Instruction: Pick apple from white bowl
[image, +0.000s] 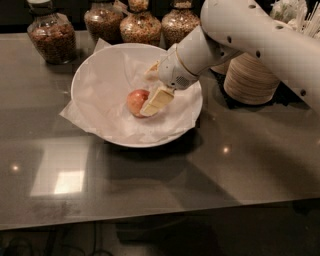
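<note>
The apple, red-orange and small, lies in the middle of the white bowl, which is lined with crinkled white paper. My gripper reaches down into the bowl from the right on a white arm. Its fingers are spread apart. The near finger lies against the apple's right side and covers part of it. The far finger is behind, above the apple. The apple rests on the paper and is not lifted.
Several glass jars of nuts and grains stand along the back edge behind the bowl. A stack of tan disposable bowls stands right of the white bowl, under my arm. The dark glossy table extends to the front.
</note>
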